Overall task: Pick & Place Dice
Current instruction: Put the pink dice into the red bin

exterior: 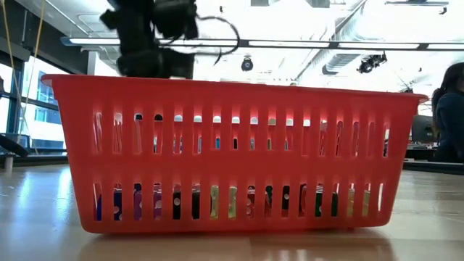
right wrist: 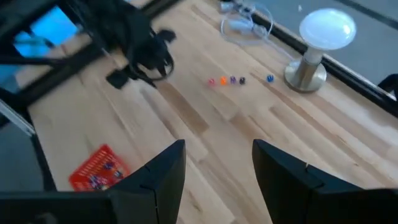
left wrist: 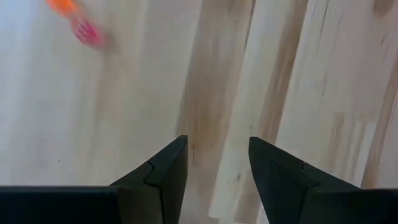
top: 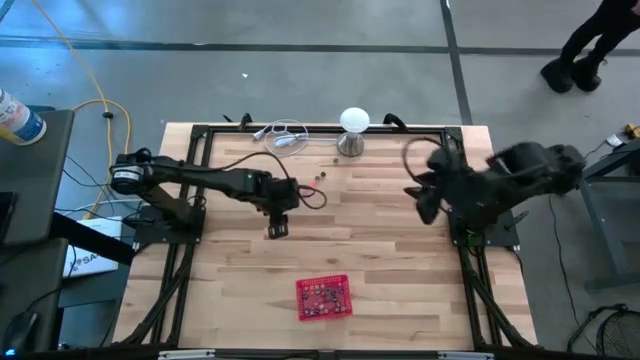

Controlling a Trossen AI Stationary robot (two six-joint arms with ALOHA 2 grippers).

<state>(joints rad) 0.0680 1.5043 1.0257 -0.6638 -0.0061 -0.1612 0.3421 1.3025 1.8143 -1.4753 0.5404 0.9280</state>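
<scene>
We see the red slotted plastic basket (top: 324,297) near the table's front edge holding many small mixed-colour dice (exterior: 217,201); a few more dice lie loose near the white ball-topped metal stand (right wrist: 317,46). The left gripper (left wrist: 216,165) hangs over bare wooden table (top: 400,270), fingers apart and empty. The right gripper (right wrist: 217,165) is moving at the table's right side, also parted and empty.

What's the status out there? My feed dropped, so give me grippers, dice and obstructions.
Left gripper open, empty, mid-table. Right gripper open, empty, moving on the right side. Loose dice near the metal stand; more in the red basket. Nothing between the left gripper and the loose dice.
</scene>
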